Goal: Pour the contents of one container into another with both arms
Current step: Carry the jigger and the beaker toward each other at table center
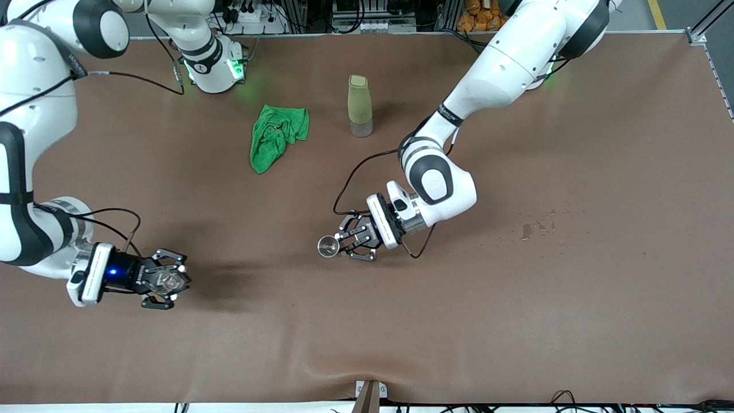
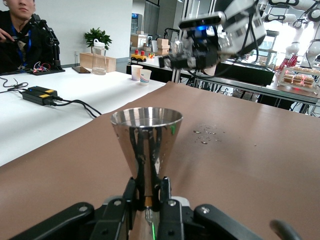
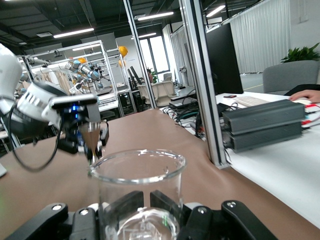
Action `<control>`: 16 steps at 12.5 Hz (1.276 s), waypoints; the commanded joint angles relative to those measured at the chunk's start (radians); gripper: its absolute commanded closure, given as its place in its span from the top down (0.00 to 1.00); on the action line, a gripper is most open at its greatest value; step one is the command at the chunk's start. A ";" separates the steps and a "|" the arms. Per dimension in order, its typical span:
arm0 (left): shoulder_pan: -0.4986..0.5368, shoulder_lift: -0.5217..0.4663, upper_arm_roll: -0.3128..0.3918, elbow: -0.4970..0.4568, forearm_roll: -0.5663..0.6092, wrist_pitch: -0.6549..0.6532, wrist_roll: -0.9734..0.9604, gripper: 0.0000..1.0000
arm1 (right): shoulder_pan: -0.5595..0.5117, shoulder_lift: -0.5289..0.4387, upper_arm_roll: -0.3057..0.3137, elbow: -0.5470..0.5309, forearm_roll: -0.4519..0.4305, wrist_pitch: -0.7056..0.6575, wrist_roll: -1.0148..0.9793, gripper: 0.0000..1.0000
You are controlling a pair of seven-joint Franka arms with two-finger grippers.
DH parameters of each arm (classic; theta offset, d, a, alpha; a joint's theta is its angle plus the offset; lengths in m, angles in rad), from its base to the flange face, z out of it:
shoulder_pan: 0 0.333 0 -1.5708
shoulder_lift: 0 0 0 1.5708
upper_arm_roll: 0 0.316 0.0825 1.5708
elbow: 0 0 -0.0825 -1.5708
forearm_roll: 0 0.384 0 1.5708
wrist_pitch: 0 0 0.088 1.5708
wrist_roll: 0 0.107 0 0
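No readable writing shows; left gripper (image 1: 344,241) is clamped on the metal cup (image 1: 328,246), right gripper (image 1: 175,281) on the clear beaker (image 1: 168,281)

The metal cup (image 2: 146,145) is polished, mirror-bright steel, smooth enough to reflect the black fingers (image 2: 134,192) pinching its narrow base. The clear cup (image 3: 137,192) looks like glass or clear plastic (which one cannot be told), glossy and smooth, with faint printed marks on its wall. Both grippers, left (image 1: 344,239) and right (image 1: 172,279), are matt black, plastic-looking with small metal screws. The arm shells (image 1: 504,57) are glossy white plastic with black bands. The table cover (image 1: 516,315) is matt brown, slightly wrinkled at the camera's edge. The green cloth (image 1: 275,137) is soft, nubby terry. The bottle (image 1: 360,106) is frosted, yellowish-green.
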 commanded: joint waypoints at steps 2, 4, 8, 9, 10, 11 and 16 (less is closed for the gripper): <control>-0.020 0.016 0.017 0.049 -0.029 0.025 0.007 0.00 | 0.150 -0.110 -0.011 -0.025 0.090 0.074 0.152 0.00; -0.052 0.018 0.072 0.061 -0.030 0.027 0.049 0.00 | 0.228 -0.152 -0.010 -0.017 0.114 0.110 0.252 0.00; -0.067 0.012 0.101 0.069 -0.043 0.027 0.131 0.00 | 0.391 -0.153 -0.012 -0.007 0.200 0.144 0.321 0.00; -0.070 0.012 0.101 0.071 -0.079 0.027 0.158 0.00 | 0.417 -0.158 -0.012 -0.007 0.200 0.148 0.367 0.00; -0.072 0.012 0.101 0.071 -0.113 0.027 0.189 0.00 | 0.446 -0.165 -0.012 -0.008 0.200 0.163 0.401 0.00; -0.069 0.012 0.101 0.069 -0.138 0.023 0.227 0.00 | 0.474 -0.170 -0.010 -0.011 0.202 0.205 0.418 0.00; -0.040 0.016 0.101 0.048 -0.234 -0.036 0.402 0.00 | 0.554 -0.233 -0.010 -0.077 0.252 0.288 0.496 0.00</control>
